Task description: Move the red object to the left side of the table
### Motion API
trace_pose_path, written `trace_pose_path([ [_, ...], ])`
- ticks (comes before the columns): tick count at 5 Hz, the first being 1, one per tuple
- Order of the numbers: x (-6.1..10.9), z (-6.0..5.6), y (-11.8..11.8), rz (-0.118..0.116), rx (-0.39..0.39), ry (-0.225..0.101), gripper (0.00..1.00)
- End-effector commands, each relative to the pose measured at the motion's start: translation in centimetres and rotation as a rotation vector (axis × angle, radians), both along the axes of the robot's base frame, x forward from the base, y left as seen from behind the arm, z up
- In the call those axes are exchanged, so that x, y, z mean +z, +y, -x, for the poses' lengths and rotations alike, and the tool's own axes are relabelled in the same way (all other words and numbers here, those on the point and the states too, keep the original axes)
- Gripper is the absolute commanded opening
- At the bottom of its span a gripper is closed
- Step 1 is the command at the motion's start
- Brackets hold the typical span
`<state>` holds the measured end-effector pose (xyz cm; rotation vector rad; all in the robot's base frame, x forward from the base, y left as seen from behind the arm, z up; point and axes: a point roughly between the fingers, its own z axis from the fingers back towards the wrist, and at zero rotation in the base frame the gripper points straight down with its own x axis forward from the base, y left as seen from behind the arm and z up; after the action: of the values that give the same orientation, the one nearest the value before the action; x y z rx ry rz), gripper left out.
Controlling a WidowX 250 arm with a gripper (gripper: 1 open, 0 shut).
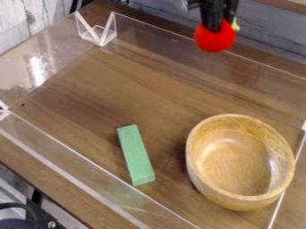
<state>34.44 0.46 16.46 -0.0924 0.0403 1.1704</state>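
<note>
Robot body: only the tail end of the arm (pixel 213 11) is in frame, above the red ball (pixel 216 38). Dark, near-black finish, narrow profile. Small pale patch just beside the ball's upper right, can't tell if it's robot. Blurry; screws, cables, markings unreadable.

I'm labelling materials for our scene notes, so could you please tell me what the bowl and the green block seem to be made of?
The bowl looks like smooth, lightly polished wood, judging by its warm tan colour and soft sheen. The green block has an even, matte colour; painted wood, foam or plastic all seem possible.
</note>
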Motion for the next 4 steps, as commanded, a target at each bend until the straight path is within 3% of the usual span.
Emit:
trace_pose_path([
  [1,3.3,0.3,3.3,-0.009,0.095,-0.070,0.00],
  [4,5.0,2.2,11.7,-0.017,0.302,-0.059,0.00],
])
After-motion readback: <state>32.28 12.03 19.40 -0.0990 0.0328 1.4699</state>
